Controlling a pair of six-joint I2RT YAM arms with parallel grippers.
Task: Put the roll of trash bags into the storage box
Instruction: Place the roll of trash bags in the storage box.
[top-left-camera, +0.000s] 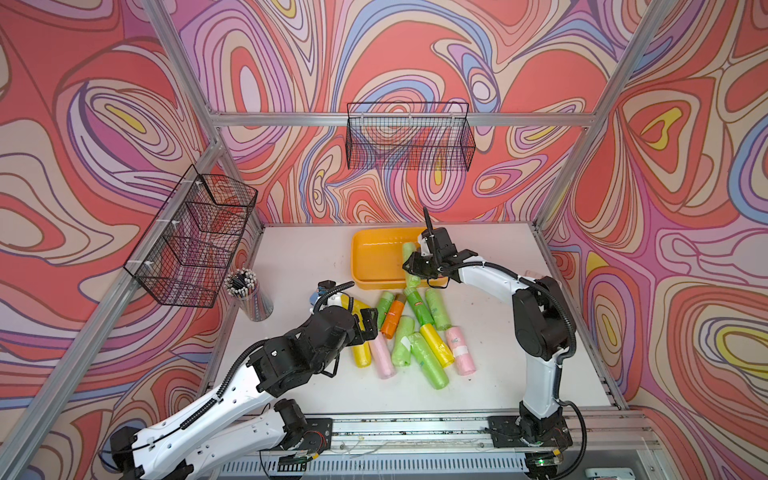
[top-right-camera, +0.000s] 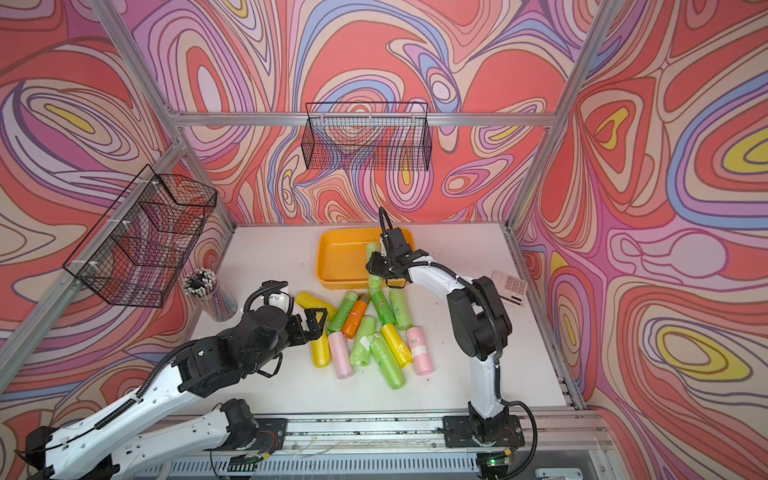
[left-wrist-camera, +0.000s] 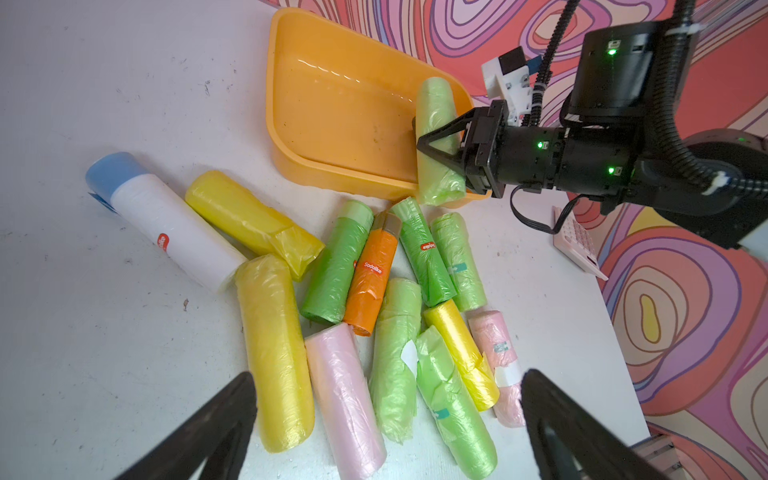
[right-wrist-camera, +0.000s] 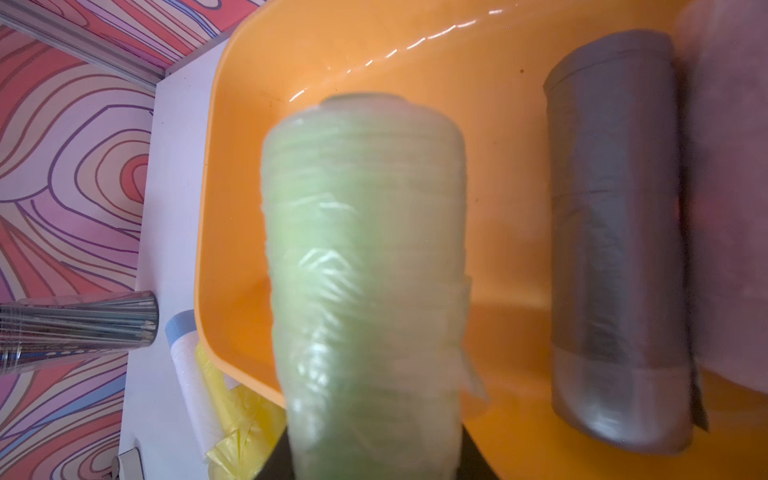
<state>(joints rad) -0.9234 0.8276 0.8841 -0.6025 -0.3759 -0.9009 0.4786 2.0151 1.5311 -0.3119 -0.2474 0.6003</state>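
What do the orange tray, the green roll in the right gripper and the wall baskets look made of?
The storage box looks like glossy moulded plastic, by its highlights; the green roll, thin crinkly translucent film; the wire baskets, black metal mesh, probably coated.

The left arm (top-left-camera: 208, 411) is raised, elbow out to the left of its base and forearm coming back forward-right, wrist pitched down, the left claw (top-right-camera: 314, 322) spread wide and empty. The right arm (top-left-camera: 536, 374) rises upright, bends at the elbow and stretches forward-left, the right claw (left-wrist-camera: 432, 143) clamped across a roll (left-wrist-camera: 436, 108).
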